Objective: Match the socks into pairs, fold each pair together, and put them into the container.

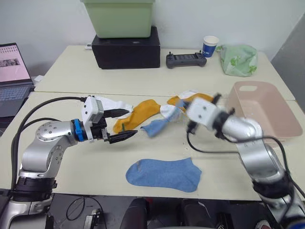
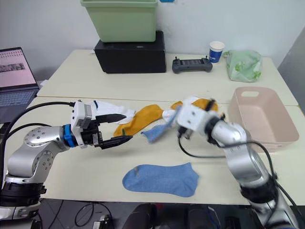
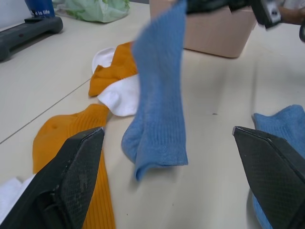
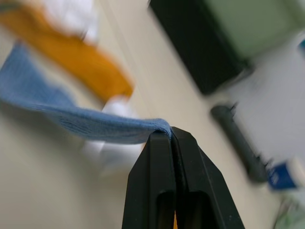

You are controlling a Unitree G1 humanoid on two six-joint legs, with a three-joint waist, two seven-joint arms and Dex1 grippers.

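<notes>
One ribbed light blue sock (image 3: 159, 95) hangs pinched by its edge in the right gripper (image 4: 170, 136) at worktop centre; its flat knit twin (image 1: 164, 174) lies at 6 o'clock. Left gripper (image 1: 124, 125) is spread, empty. Smooth pink basket (image 1: 281, 119) sits at 3 o'clock.

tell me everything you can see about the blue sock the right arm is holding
The lifted light blue sock is a short ankle sock of soft ribbed knit. The right pincer is shut on one end, so it hangs stretched and slanting down, its lower end curled at the beige table. It hangs in front of the orange and white socks, between both arms. The open left pincer faces it without touching.
</notes>
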